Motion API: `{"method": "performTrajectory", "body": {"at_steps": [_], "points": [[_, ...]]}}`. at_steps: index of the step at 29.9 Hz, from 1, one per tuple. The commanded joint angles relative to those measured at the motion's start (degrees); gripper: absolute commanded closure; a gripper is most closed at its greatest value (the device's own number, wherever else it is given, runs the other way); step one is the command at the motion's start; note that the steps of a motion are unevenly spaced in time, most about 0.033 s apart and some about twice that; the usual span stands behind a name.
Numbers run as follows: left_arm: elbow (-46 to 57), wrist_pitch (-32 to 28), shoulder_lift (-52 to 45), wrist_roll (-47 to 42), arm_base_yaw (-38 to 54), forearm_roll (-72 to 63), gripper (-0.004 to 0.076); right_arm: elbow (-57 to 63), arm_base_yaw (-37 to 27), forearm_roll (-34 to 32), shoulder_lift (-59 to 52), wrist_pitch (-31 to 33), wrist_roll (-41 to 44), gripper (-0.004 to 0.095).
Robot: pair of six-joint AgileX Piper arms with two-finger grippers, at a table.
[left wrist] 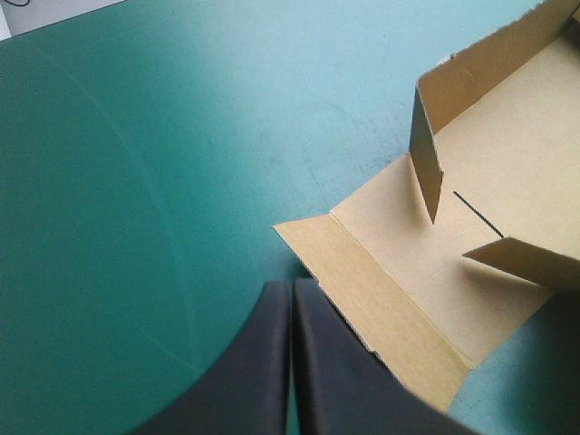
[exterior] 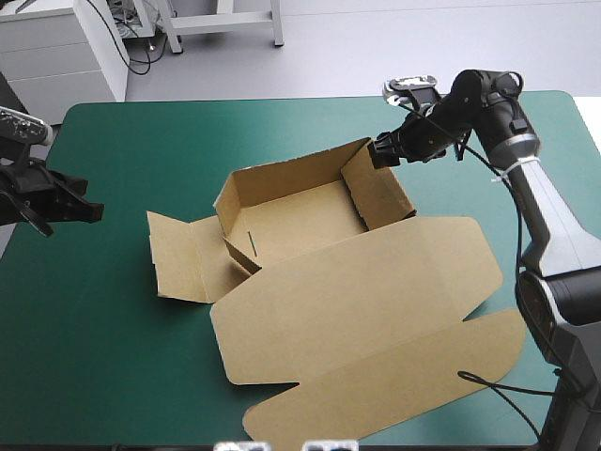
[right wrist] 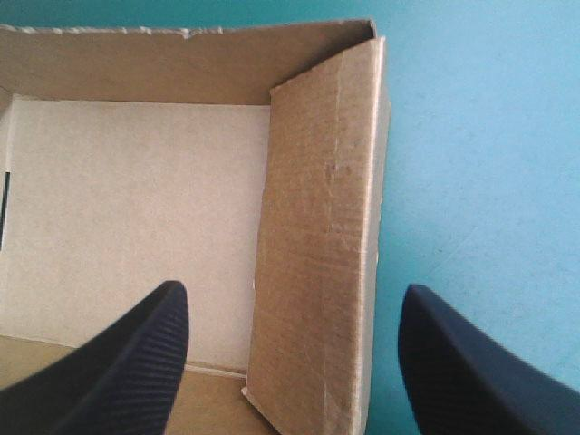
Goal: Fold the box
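The brown box (exterior: pixel 300 221) sits mid-table as an open tray, its back and right walls raised and its wide lid (exterior: pixel 376 310) flat toward the front. A flat side flap (exterior: pixel 178 256) lies at its left. My right gripper (exterior: pixel 383 150) hovers over the tray's right wall (right wrist: pixel 317 245), open, one finger on each side of that wall. My left gripper (exterior: pixel 89 211) is shut near the table's left edge, apart from the box. In the left wrist view its gripper (left wrist: pixel 292 288) points at the flat left flap (left wrist: pixel 381 290), just short of its corner.
The teal-green cover (exterior: pixel 113 357) lies bare at the front left and along the far edge. A white cabinet (exterior: pixel 56 47) stands beyond the far left corner.
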Motion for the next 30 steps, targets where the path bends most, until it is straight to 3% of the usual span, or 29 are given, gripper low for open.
{"method": "performTrajectory", "body": {"at_steps": [1,18,24,27,30], "points": [[-1.39,-2.42,-1.18,-0.58,0.0,-1.7,0.0731,-2.21,0.06,0.19,-4.65,0.3,-0.54,0.0361],[-1.39,-0.86,-1.18,-0.58,0.0,-3.62,0.0731,-0.85,4.7,-10.6,4.69,0.38,-0.96,0.038],[-1.39,-0.86,-1.18,-0.58,-0.11,-3.66,0.0731,0.25,4.99,-9.29,8.92,0.38,0.67,0.0384],[-1.39,-0.86,-1.18,-0.58,-0.11,-3.66,0.0731,0.25,5.03,-8.75,9.48,0.38,0.67,0.0459],[-1.39,-0.86,-1.18,-0.58,-0.11,-3.76,0.0731,0.25,5.03,-8.88,9.36,0.38,0.67,0.0657]]}}
